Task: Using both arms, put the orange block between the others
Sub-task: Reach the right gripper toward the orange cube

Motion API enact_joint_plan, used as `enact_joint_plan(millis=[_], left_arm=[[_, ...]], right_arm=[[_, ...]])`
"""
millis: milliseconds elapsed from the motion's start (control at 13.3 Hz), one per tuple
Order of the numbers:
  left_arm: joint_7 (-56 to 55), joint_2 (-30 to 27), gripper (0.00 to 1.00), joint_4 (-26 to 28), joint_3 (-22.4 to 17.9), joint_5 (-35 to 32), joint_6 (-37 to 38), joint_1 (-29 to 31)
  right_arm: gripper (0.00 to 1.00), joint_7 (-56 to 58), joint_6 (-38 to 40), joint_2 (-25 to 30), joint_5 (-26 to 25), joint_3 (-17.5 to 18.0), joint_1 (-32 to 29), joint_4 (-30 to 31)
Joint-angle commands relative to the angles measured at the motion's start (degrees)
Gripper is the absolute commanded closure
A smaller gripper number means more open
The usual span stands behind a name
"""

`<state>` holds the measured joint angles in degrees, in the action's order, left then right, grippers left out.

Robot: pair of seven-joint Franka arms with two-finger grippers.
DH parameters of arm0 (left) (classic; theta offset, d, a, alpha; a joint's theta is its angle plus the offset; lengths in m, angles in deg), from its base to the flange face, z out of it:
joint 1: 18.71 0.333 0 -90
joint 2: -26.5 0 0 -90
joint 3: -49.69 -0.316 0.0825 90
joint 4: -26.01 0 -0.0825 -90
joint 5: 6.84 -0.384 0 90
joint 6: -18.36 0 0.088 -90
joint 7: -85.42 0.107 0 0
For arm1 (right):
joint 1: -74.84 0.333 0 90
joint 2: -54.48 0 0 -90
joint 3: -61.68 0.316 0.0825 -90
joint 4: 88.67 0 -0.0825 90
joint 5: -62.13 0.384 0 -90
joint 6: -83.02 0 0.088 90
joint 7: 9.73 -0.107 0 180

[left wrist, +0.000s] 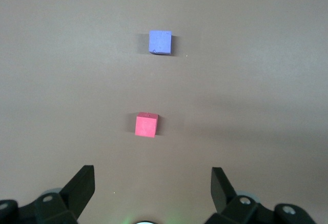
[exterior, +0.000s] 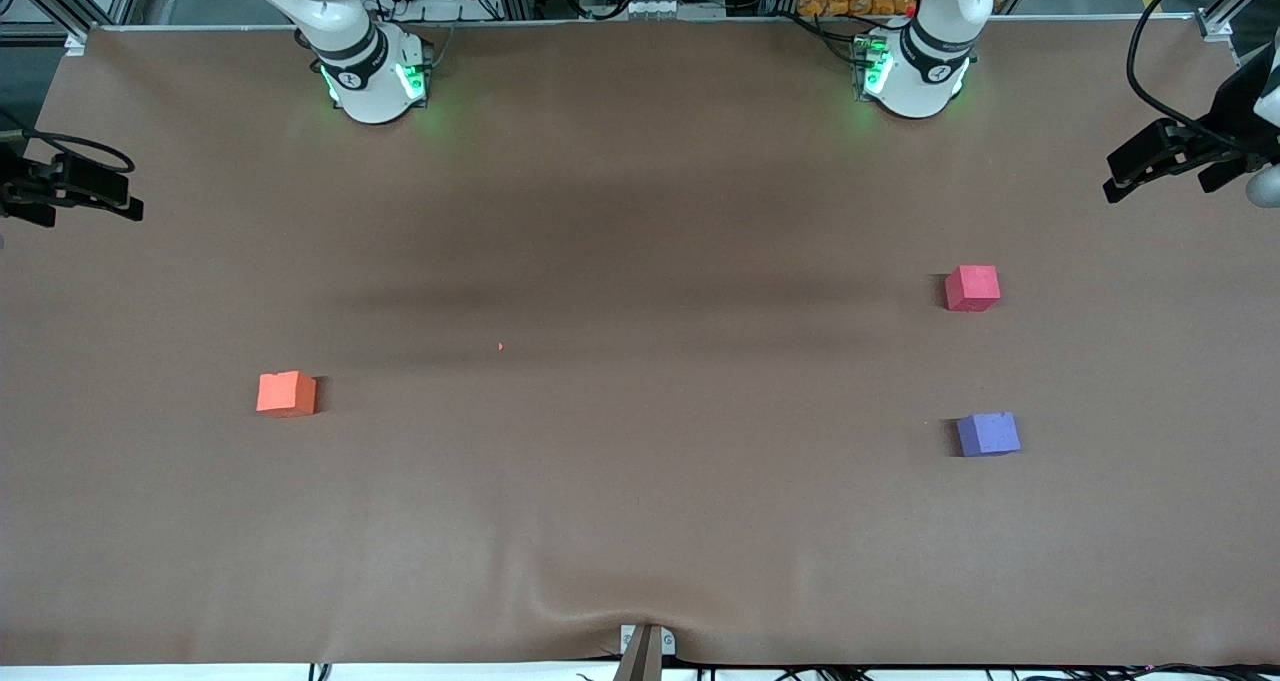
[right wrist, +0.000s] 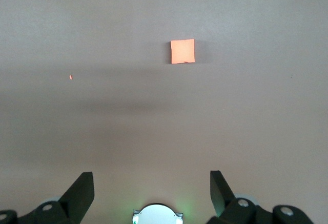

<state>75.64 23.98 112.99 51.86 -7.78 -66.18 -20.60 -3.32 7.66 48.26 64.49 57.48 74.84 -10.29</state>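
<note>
The orange block (exterior: pixel 286 394) lies alone on the brown table toward the right arm's end; the right wrist view shows the orange block (right wrist: pixel 182 51) from high up. The pinkish-red cube (exterior: pixel 972 288) and the purple-blue cube (exterior: pixel 988 434) lie toward the left arm's end, the purple-blue one nearer the front camera, with a gap of bare table between them. My left gripper (left wrist: pixel 152 171) hangs open high over the table, looking down on the pinkish-red cube (left wrist: pixel 146 125) and the purple-blue cube (left wrist: pixel 160 42). My right gripper (right wrist: pixel 151 175) is open too, high over the table. Both grippers show in the front view.
The two arm bases (exterior: pixel 375 71) (exterior: pixel 915 71) glow green at the table's edge farthest from the front camera. My black grippers with cables (exterior: pixel 70 189) (exterior: pixel 1170 156) jut in at both sides of the front view. A tiny orange speck (exterior: pixel 500 346) lies mid-table.
</note>
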Motion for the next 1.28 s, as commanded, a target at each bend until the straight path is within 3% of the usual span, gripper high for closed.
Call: enact_joint_plan(millis=[0, 526, 1203], left_arm=[[1.43, -0.03, 0.00, -1.20, 0.11, 0.94, 0.52, 0.39], [1.70, 1.20, 0.00, -2.51, -0.24, 1.03, 0.52, 0.83], [1.79, 3.31, 0.00, -2.16, -0.06, 2.87, -2.82, 0.74]], right_arm=[[0.00, -0.96, 0.92, 0.42, -1.13, 0.15, 0.35, -0.69], [0.00, -0.96, -0.39, -0.46, -1.13, 0.24, 0.26, -0.25], [0.00, 1.24, -17.95, -11.96, -0.96, 0.24, -1.40, 5.89]])
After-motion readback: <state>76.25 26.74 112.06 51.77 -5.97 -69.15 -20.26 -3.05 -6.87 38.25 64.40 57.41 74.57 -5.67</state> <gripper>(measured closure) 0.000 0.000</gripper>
